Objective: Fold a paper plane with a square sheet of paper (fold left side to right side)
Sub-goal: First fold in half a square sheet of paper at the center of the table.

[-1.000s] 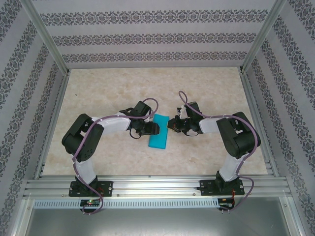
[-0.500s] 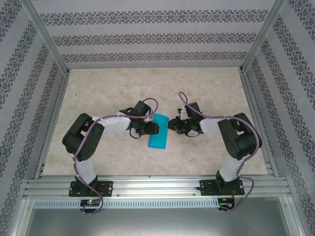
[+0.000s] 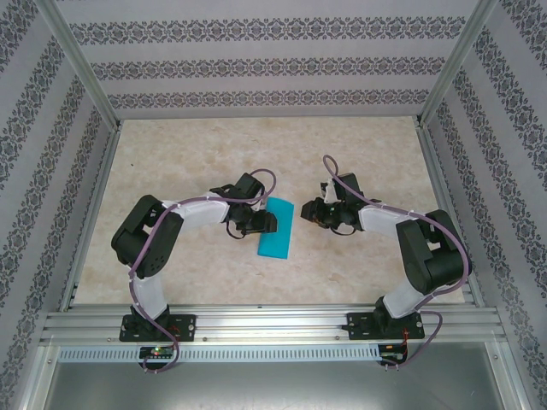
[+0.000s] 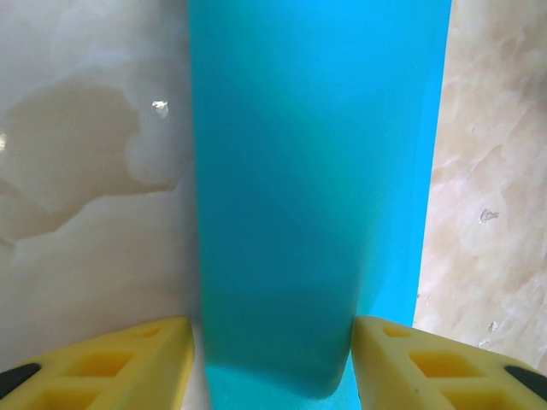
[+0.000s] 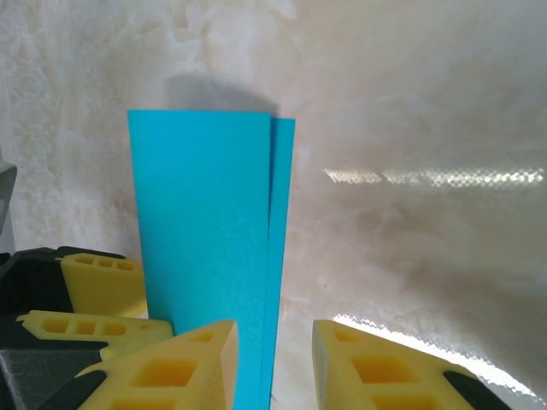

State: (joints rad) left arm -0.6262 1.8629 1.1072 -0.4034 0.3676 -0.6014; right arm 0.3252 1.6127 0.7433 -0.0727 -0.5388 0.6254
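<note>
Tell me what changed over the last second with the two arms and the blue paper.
The right end effector opened, let go of the right edge of the folded teal paper and drew back to the right, so a strip of table now lies between them. Its elbow swung outward too. The left end effector stayed at the paper's left side, and the paper itself did not move.
</note>
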